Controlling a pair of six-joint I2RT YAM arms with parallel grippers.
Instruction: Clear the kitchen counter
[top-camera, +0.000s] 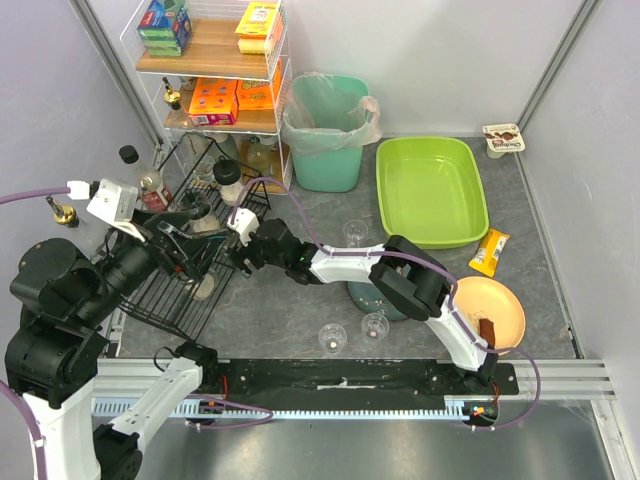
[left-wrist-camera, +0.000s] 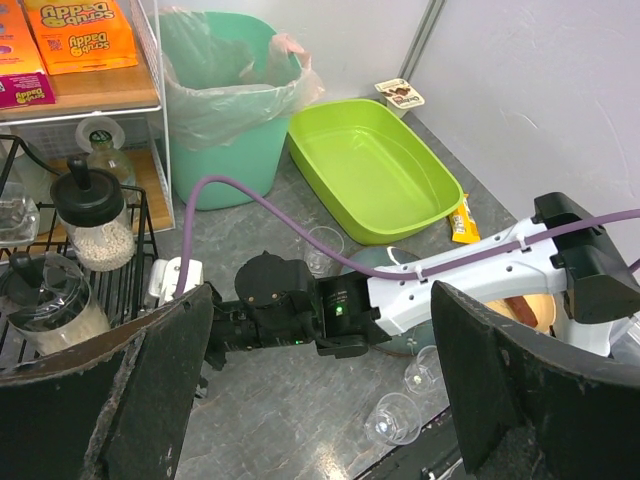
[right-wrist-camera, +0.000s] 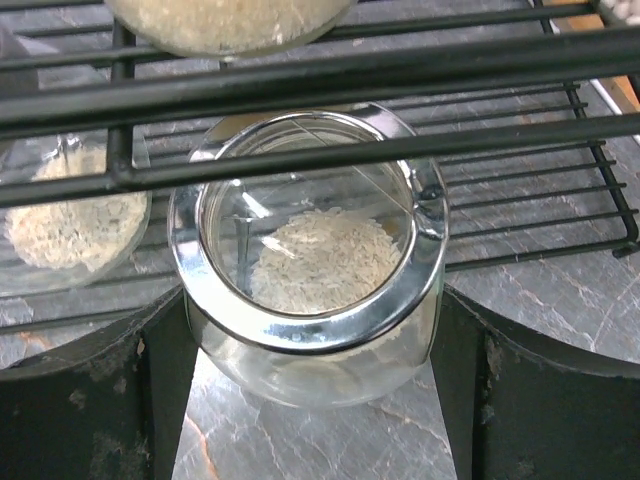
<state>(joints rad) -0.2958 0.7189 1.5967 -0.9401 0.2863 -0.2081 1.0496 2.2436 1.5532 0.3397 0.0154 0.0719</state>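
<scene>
The kitchen counter (top-camera: 290, 310) is dark grey and stone-patterned. My right gripper (top-camera: 236, 256) reaches left to the edge of the black wire rack (top-camera: 170, 290). In the right wrist view my right gripper (right-wrist-camera: 310, 335) is shut on a glass jar of rice (right-wrist-camera: 315, 260) with a metal rim, held just above the counter (right-wrist-camera: 330, 440) under the rack's bars (right-wrist-camera: 330, 150). My left gripper (top-camera: 180, 242) hovers over the rack; in the left wrist view it (left-wrist-camera: 320, 300) is wide open and empty, above the right arm (left-wrist-camera: 330, 310).
Three clear plastic cups (top-camera: 332, 337) (top-camera: 374, 326) (top-camera: 354, 232) stand on the counter. An orange bowl (top-camera: 495, 300), a snack packet (top-camera: 489, 250), a lime-green tub (top-camera: 430, 190), a teal bin (top-camera: 328, 130) and a pudding cup (top-camera: 503, 139) lie to the right. Rice jars (left-wrist-camera: 95, 225) sit on the rack.
</scene>
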